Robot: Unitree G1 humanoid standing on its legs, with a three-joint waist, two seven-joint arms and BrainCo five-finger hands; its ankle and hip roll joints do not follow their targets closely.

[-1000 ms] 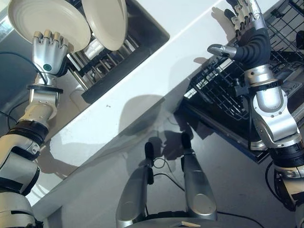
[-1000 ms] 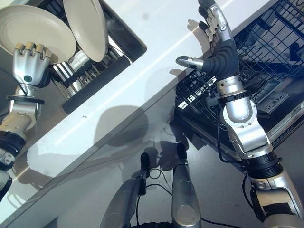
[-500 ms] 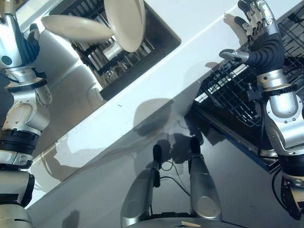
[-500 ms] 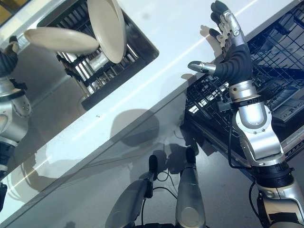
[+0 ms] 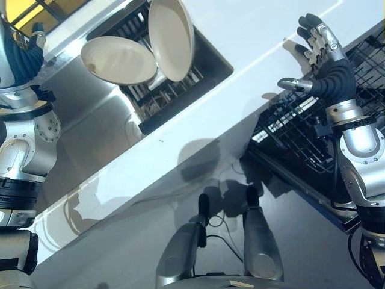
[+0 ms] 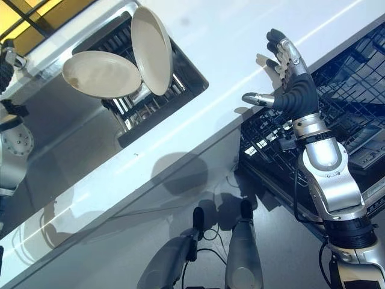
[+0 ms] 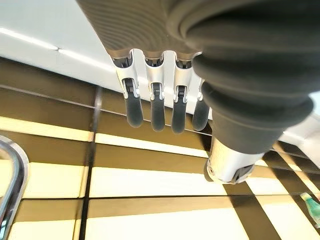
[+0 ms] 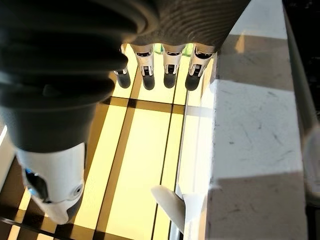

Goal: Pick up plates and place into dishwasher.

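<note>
Two cream plates in the sink area at upper left: one plate [image 5: 171, 39] stands near upright on edge in the dark drying rack [image 5: 174, 96] set in the sink, the second plate [image 5: 118, 60] is tilted just beside it, face showing, its edge touching or overlapping the upright one; can't tell what carries it. L hand [image 7: 165, 107] is raised at far left of the head views, mostly cut off by the frame edge; its wrist cam shows fingers hanging loosely straight, thumb apart, nothing in it, yellow-lit panes w/ dark bars past them. R hand [image 5: 319, 60] is up over the white countertop [image 5: 252, 36] at right, fingers spread and straight, thumb stuck out sideways, empty, not touching the counter as far as visible. Below and right of the R hand is the black wire dishwasher rack [image 5: 301, 129], pulled out under the counter edge; no plates seen in the part that shows. Both plates are well apart from the dishwasher rack, w/ the counter between.
</note>
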